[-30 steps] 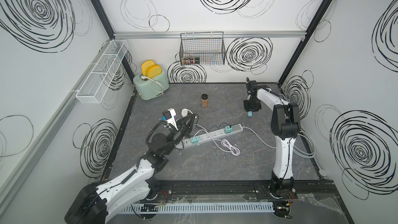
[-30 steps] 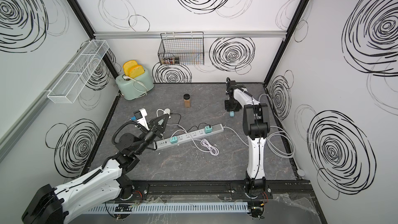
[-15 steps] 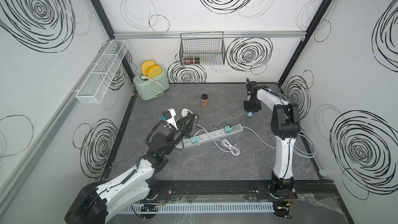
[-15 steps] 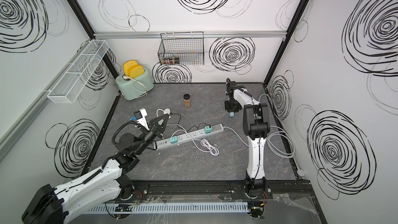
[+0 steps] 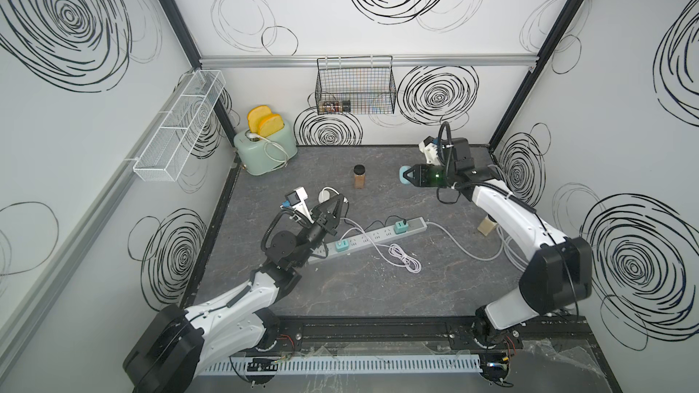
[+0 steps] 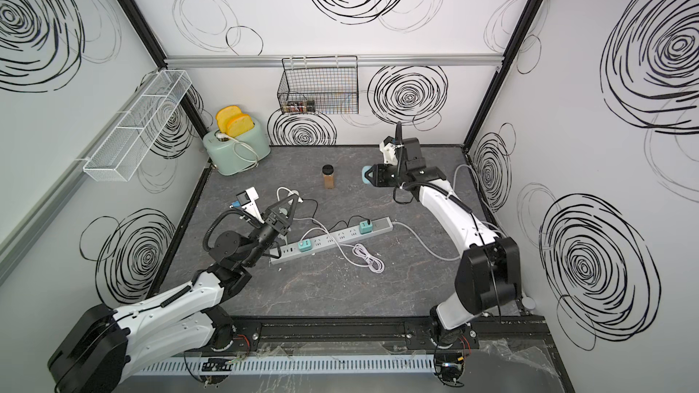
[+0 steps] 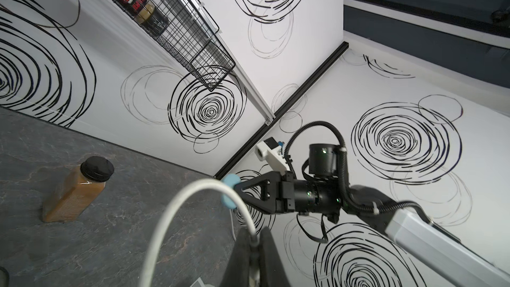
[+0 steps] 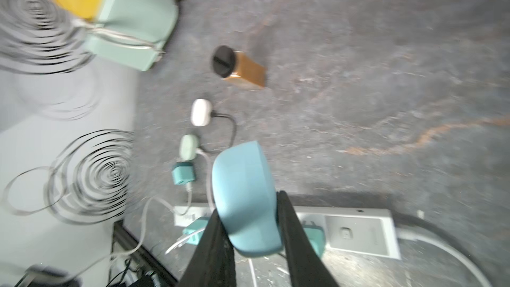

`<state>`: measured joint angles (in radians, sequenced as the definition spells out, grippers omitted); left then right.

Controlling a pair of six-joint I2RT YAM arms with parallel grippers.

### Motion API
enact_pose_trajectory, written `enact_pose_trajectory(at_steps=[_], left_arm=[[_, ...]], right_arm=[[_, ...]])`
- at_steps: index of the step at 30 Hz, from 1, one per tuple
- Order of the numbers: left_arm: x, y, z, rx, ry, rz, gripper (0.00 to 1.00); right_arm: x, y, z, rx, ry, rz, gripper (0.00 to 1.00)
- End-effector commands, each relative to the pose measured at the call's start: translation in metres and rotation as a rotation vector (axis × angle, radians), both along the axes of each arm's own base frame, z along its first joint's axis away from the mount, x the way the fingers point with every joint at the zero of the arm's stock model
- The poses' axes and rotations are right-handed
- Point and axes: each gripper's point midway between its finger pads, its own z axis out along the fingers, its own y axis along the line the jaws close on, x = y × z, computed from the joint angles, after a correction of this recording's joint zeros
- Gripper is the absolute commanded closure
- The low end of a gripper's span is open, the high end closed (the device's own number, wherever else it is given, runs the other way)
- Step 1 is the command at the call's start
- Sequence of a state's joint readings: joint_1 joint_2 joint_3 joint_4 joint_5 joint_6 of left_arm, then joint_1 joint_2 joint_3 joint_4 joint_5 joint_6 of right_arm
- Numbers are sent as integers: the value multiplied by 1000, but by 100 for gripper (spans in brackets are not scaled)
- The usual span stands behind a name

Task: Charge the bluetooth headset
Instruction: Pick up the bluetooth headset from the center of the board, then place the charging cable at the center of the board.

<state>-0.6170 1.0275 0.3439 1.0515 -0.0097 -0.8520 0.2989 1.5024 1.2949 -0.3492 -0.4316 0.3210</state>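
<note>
The bluetooth headset point(image 8: 242, 189) is a light blue rounded case. My right gripper point(image 8: 252, 233) is shut on it, one black finger on each side. In both top views the right gripper point(image 5: 407, 175) holds the headset point(image 6: 365, 175) above the back of the table, pointing left toward the left arm. My left gripper point(image 7: 255, 244) is shut on the end of a white charging cable point(image 7: 176, 202), which arcs up from the jaws. In a top view the left gripper point(image 5: 341, 200) is raised at the table's left, tips pointing toward the headset point(image 7: 229, 191).
A grey power strip point(image 5: 374, 238) lies mid-table with two teal chargers point(image 5: 400, 226) and a coiled white cable point(image 5: 404, 260). A brown bottle point(image 5: 359, 177) stands between the arms. A mint toaster point(image 5: 264, 149) sits at the back left. A black wire basket point(image 5: 355, 88) hangs on the back wall.
The right gripper closed on the headset, lifted it off the table at the back right and swung it left to point sideways. The left arm has hardly moved.
</note>
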Motion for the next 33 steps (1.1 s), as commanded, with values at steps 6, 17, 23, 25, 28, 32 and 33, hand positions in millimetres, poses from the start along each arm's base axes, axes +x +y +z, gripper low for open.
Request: enact_pose_trajectory(at_steps=[6, 17, 23, 25, 28, 32, 33], left_arm=[[-4, 2, 58, -246, -173, 56, 100], [-10, -17, 65, -370, -279, 30, 100], [-9, -35, 79, -371, -320, -40, 100], [-9, -39, 84, -381, -330, -60, 100], [-10, -40, 90, -400, -333, -77, 100], [-13, -41, 96, -406, -351, -88, 100], [-16, -41, 99, -406, -363, -95, 100]], right_arm=[[-70, 55, 100, 462, -289, 162, 77], [-117, 63, 116, 638, -311, 313, 78], [-132, 61, 108, 646, -351, 373, 76], [-135, 59, 106, 647, -360, 378, 77], [-140, 58, 108, 653, -382, 395, 79], [-142, 54, 114, 663, -403, 403, 80], [-140, 51, 116, 662, -405, 400, 79]])
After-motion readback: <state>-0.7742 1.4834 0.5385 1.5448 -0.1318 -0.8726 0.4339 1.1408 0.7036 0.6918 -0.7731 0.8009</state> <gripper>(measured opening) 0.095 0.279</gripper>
